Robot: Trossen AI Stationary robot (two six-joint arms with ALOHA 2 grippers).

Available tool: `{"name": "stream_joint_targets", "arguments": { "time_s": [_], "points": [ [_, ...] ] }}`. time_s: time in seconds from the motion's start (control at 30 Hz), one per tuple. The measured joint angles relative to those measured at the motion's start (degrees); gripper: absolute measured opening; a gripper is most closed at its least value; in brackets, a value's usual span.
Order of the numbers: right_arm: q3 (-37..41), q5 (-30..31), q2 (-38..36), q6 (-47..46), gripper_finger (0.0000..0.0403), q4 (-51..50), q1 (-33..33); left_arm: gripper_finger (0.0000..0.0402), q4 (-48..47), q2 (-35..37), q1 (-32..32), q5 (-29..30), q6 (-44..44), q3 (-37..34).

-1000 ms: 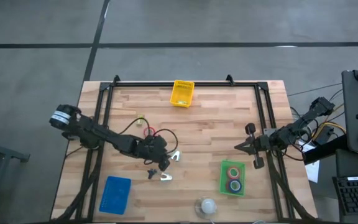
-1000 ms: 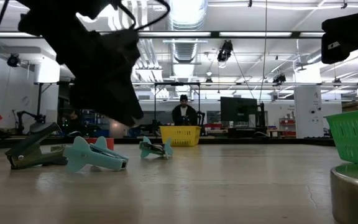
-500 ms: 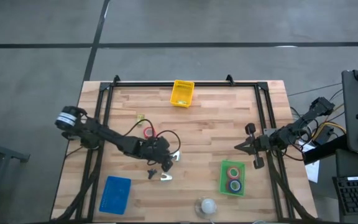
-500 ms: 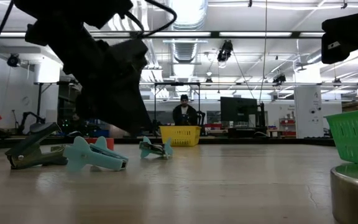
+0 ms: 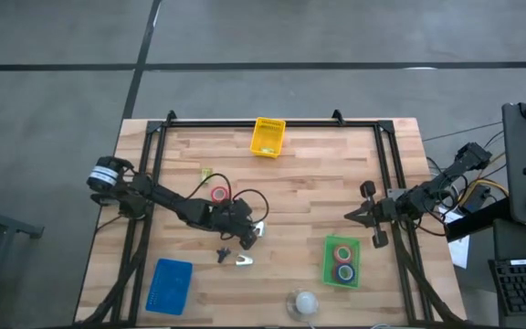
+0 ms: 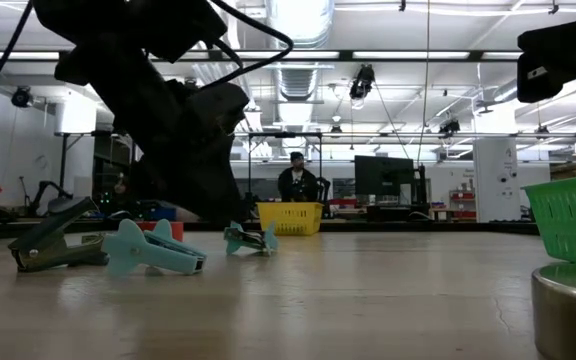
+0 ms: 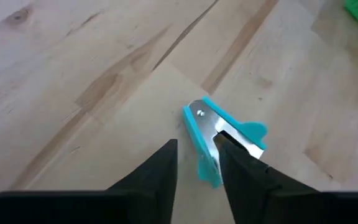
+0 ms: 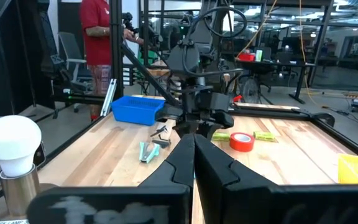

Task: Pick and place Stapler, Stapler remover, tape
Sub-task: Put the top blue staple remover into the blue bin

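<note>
Left tool [image 7: 196,163] low over teal staple remover [image 7: 219,135], fingers [image 7: 160,171] narrowly parted astride its near end, seemingly lined up for a pinch. Remover flat on worktop [image 5: 309,196], mid-table. Right tool [image 5: 352,217] pressed closed, parked beside green basket [image 5: 341,262] with tape rolls [image 5: 342,254].

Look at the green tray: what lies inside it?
In the high view the green tray holds two tape rolls, a red one and a blue one. In the low view its wall hides them.
</note>
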State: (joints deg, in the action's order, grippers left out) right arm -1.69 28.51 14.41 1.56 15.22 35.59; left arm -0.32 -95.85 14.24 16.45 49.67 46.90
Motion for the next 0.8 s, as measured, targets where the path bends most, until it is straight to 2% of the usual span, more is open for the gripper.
{"name": "stream_joint_targets", "arguments": {
  "time_s": [0.4, 0.67, 0.8],
  "points": [
    [0.0, 0.0, 0.0, 0.1, 0.0008, 0.0, 0.0, 0.0049, 0.4, -1.0, -0.2, -0.5, -3.7, -0.2],
    [0.0, 0.0, 0.0, 0.0, 0.0008, 0.0, 0.0, 0.0010, 0.1, -0.6, -0.4, -0.5, -11.1, -0.2],
    [0.0, 0.0, 0.0, 0.0, 0.0008, 0.0, 0.0, 0.0007, -0.1, -0.3, -0.8, -0.6, -15.1, -0.2]
  ]
}}
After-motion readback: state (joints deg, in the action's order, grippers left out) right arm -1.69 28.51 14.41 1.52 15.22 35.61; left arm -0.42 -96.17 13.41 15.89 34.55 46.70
